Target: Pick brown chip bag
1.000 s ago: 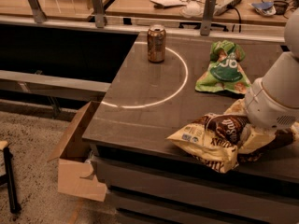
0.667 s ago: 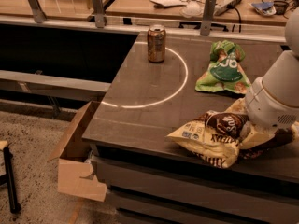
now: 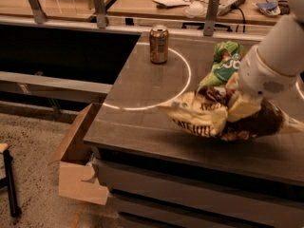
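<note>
The brown chip bag (image 3: 202, 119), crinkled dark brown with cream-yellow ends, hangs tilted above the right side of the dark table (image 3: 137, 127). My gripper (image 3: 236, 103) comes down from the white arm at the upper right and is shut on the bag's upper middle, holding it off the tabletop. The gripper's tips are mostly buried in the foil.
A green snack bag (image 3: 227, 63) lies just behind the held bag. A brown drink can (image 3: 158, 43) stands upright at the table's far left, on a white circle line. An open cardboard box (image 3: 76, 163) sits on the floor by the table's left front corner. A cluttered bench runs behind.
The brown chip bag has risen off the tabletop with my gripper and now hangs in the air; before it lay on the table under the gripper.
</note>
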### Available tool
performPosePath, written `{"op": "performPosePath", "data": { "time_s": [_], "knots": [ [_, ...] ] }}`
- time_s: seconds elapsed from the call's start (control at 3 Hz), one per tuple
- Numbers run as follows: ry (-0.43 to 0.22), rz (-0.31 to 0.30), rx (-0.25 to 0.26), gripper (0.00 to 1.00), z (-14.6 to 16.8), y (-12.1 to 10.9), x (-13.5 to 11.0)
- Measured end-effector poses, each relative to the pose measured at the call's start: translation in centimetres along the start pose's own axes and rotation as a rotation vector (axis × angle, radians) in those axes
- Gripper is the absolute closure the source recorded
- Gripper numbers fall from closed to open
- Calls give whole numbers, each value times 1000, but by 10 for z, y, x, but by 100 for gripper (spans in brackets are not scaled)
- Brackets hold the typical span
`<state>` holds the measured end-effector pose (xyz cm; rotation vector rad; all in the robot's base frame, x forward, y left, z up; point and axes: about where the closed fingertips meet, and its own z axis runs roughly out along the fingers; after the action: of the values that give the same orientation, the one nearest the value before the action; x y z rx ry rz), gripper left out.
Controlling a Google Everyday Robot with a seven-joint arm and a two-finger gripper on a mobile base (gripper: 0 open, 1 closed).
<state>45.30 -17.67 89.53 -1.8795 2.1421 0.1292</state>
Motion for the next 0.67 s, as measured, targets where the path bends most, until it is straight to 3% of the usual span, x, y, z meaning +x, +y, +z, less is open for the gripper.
{"op": "performPosePath", "data": {
  "time_s": [0.33, 0.67],
  "knots": [
    [-52, 105, 61, 100, -22, -32, -36],
    [-62, 135, 72, 100, -26, -37, -43]
  ]
}}
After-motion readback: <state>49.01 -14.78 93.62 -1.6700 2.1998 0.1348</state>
